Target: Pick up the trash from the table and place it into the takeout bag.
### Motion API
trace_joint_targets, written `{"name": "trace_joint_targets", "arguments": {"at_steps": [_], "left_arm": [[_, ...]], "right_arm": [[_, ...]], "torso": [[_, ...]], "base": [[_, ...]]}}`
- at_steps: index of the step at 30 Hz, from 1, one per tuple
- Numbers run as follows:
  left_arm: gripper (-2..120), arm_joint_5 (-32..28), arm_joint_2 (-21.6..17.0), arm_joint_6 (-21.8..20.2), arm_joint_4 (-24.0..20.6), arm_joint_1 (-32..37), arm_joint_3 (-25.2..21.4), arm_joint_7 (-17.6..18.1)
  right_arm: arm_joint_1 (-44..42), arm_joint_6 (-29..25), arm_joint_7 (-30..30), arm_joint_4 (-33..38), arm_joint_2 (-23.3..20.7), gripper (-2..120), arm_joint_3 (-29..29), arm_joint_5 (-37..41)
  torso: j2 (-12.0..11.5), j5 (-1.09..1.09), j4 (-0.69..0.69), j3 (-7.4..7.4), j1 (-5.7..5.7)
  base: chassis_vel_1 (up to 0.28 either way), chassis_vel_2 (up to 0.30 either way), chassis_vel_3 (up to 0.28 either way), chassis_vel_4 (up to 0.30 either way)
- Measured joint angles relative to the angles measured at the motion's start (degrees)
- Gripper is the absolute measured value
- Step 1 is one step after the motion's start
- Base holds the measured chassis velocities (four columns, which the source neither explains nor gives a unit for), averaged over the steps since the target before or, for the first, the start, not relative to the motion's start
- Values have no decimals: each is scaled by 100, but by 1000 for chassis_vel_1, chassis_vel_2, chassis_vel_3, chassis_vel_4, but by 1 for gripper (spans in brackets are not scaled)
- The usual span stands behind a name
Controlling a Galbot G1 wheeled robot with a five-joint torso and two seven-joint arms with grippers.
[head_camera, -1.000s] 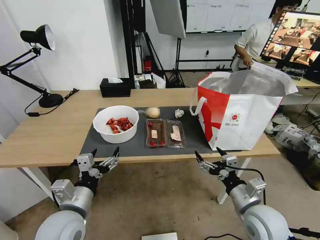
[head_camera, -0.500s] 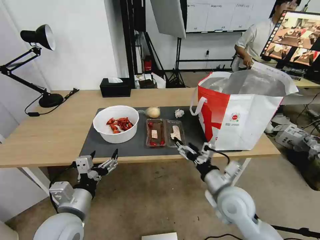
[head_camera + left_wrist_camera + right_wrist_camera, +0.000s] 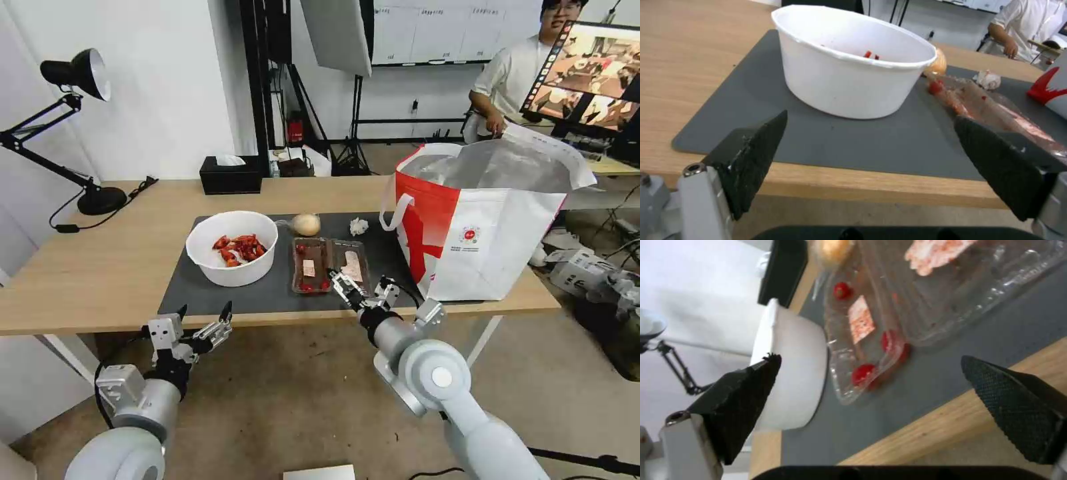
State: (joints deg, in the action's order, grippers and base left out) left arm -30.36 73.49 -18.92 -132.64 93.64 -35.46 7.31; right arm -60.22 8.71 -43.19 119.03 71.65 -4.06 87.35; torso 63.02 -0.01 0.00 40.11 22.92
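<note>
Your right gripper, jaws open, has swung left to the clear hinged tray's near edge, lining up the first pick; left gripper open, idle.

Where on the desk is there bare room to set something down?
Free: bare wood between the desk lamp and the white bowl, and mat in front of the bowl. Crowded: between bowl and takeout bag, around the clear hinged tray with the right gripper.

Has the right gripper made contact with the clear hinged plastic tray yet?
Apart. In the right wrist view the right gripper is open and grey mat shows between its black fingertips and the clear hinged plastic tray.
</note>
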Motion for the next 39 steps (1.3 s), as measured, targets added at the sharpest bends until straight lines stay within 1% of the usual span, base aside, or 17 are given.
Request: {"name": "trace_joint_targets", "arguments": {"at_steps": [17, 39], "left_arm": [[100, 15, -8, -10, 35, -15, 14, 6], [100, 16, -6, -13, -10, 29, -14, 9]], "right_arm": [[173, -46, -210, -325, 266, 100, -191, 246], [410, 1, -399, -637, 576, 100, -207, 330]], "torso": [[0, 0, 0, 0, 0], [1, 0, -1, -1, -1]], "base": [[0, 0, 0, 0], [0, 0, 0, 0]]}}
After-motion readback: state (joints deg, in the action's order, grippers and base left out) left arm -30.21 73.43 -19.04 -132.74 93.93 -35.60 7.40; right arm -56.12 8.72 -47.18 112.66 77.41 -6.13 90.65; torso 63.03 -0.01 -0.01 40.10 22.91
